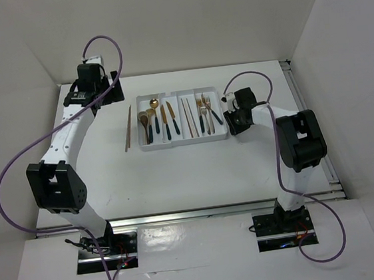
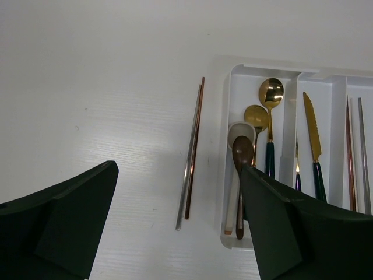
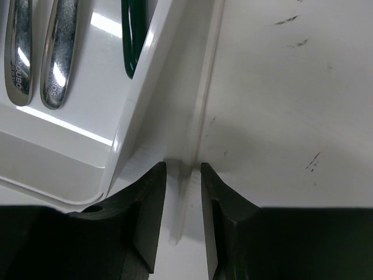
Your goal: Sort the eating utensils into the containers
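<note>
White plastic tray (image 1: 174, 143) lies crosswise at the middle of the table (image 1: 178, 181), its four long compartments side by side. From my left they hold spoons (image 1: 148, 119), knives (image 1: 168, 118), sorted chopsticks (image 1: 188, 116) and forks (image 1: 204, 113). One more pair, the loose chopsticks (image 2: 192, 151), lies on the bare table just beside the tray's left wall, parallel to it and not touching it.

My left claw (image 2: 179, 169) hangs above that pair. Its fingers (image 2: 58, 227) are spread wide, with nothing gripped between them. The right-hand finger hides the near ends of the spoon and knife handles. The edge of that wrist view cuts the tray off past the third compartment.

My right claw (image 3: 182, 169) sits low by the tray's right outer wall, near its front corner. Its fingers (image 3: 145, 221) stand only a narrow gap apart. A pale strip (image 3: 201, 105) runs along the table beside that wall and passes between them. It is blurred and almost the table's colour, so I cannot tell what it is; it seems to touch neither finger. That wrist view shows only two silvery handle ends (image 3: 20, 52) and one dark green handle (image 3: 134, 35) in the tray, their heads out of frame.
</note>
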`<state>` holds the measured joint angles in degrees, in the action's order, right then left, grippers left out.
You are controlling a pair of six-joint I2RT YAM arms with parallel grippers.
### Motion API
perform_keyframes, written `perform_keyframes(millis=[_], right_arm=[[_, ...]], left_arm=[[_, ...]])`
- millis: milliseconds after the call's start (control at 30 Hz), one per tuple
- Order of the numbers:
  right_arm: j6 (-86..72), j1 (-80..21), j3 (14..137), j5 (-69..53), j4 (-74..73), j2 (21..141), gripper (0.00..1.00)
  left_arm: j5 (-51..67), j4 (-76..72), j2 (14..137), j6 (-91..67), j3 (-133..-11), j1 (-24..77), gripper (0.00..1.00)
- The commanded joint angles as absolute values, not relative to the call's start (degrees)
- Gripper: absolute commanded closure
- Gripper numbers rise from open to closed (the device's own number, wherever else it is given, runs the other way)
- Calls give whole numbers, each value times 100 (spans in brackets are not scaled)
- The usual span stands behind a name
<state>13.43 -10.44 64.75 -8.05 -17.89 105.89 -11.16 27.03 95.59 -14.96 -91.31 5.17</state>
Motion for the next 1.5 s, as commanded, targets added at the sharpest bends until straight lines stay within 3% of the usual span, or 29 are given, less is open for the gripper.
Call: perform_keyframes(millis=[0, 167, 300, 633, 900, 1167, 1467], right_arm=[[1406, -1028, 6636, -607, -1635, 10845, 63], [1406, -1028, 6636, -685, -1687, 10898, 69], [1406, -1028, 6583, -756, -1810, 10898, 100], [1284, -923, 6381, -387, -1705, 10496, 100], [459, -563, 7250, -193, -2100, 10108, 100], [-614, -563, 8498, -1062, -2372, 10107, 100], [-2091, -1572, 9377, -2030, -2435, 10748, 100]], left_arm=[[-1160, 2672, 9650, -1406, -9378, 536, 0], [-1160, 2672, 9703, -1406, -9431, 536, 0], [-1212, 2672, 9703, -1406, -9483, 536, 0], [-1266, 2672, 9703, -1458, -9483, 536, 0], [-1204, 2408, 9598, -1626, -9237, 536, 0], [-1310, 2408, 9545, -1626, -9237, 650, 0], [-1502, 2470, 9352, -1626, -9132, 650, 0]])
